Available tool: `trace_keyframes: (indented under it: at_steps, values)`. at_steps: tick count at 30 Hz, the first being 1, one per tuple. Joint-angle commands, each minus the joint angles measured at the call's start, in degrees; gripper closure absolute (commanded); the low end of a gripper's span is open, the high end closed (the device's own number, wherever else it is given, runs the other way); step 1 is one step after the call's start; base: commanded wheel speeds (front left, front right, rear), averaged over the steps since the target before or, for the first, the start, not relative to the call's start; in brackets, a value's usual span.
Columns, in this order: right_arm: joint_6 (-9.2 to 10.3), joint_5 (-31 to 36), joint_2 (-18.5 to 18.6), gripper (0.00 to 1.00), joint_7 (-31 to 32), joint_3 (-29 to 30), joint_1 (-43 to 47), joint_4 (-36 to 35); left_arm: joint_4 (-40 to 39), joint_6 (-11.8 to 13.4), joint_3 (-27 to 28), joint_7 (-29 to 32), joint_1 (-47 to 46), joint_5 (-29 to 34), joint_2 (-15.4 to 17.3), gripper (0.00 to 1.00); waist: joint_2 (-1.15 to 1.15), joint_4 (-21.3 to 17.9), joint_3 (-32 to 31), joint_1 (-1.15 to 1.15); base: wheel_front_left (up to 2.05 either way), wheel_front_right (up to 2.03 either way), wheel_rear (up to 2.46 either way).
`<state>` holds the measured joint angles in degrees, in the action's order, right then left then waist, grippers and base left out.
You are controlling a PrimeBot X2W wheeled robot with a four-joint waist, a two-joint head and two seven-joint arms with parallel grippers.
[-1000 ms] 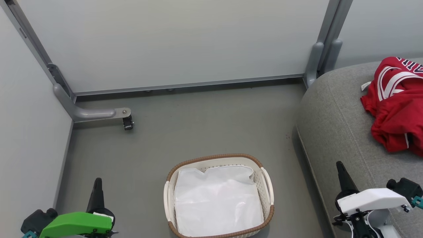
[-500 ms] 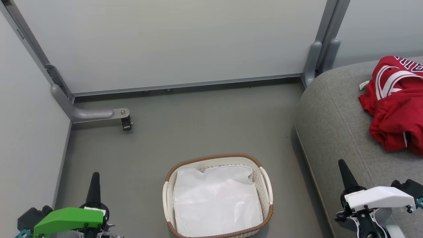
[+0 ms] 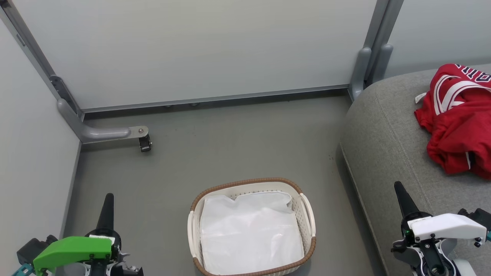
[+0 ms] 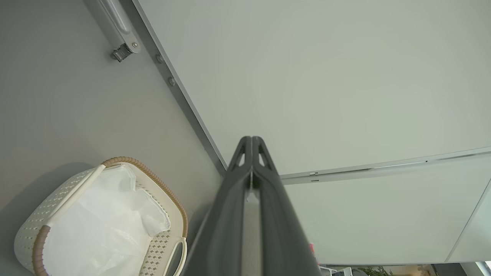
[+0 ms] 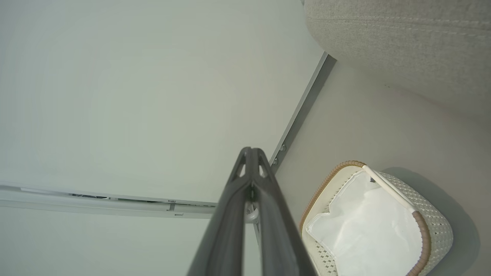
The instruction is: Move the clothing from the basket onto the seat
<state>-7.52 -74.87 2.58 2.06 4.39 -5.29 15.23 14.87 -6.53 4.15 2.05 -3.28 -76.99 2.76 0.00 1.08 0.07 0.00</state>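
The red clothing (image 3: 460, 122), a jersey with white stripes heaped with a plainer red piece, lies on the grey seat (image 3: 387, 138) at the right. The white basket (image 3: 308, 214) with a brown rim stands on the floor and holds just its white liner (image 3: 249, 234). My left gripper (image 3: 107, 196) is shut at the lower left, left of the basket. My right gripper (image 3: 397, 186) is shut at the lower right, over the seat's front part. In the left wrist view the shut fingers (image 4: 251, 140) point at the wall panel, with the basket (image 4: 42, 222) to their left; in the right wrist view the fingers (image 5: 250, 150) are shut, with the basket (image 5: 429, 226) to their right.
Pale partition panels (image 3: 199, 50) close off the back and left. A grey metal foot with a caster (image 3: 145, 142) juts onto the floor at the left. A grey post (image 3: 364, 65) stands beside the seat's back corner. Grey floor (image 3: 230, 145) lies between basket and wall.
The head view has shifted a little, so the scene drifts left. Both grippers sit slightly higher and stay shut. The clothing and basket have not moved.
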Motion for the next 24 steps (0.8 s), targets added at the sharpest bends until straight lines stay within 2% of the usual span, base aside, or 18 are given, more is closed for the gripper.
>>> trace_keyframes:
  at_steps: [1, 24]
  values:
    - [0.04, -1.5, 0.3, 1.00, 0.4, 0.3, -0.8, -0.6, -0.5, -0.3, 0.4, 0.4, -1.4, -1.4, 0.2, 1.00, 0.00, 0.0, 0.0, 0.00, 0.00, 0.00, 0.00]
    - [0.03, -11.8, 0.4, 1.00, 3.1, 1.6, -1.1, -1.1, -0.8, -0.8, 1.8, 3.1, -2.8, -10.5, 0.2, 1.00, 0.00, -0.7, 0.1, 0.00, 0.00, 0.00, 0.00]
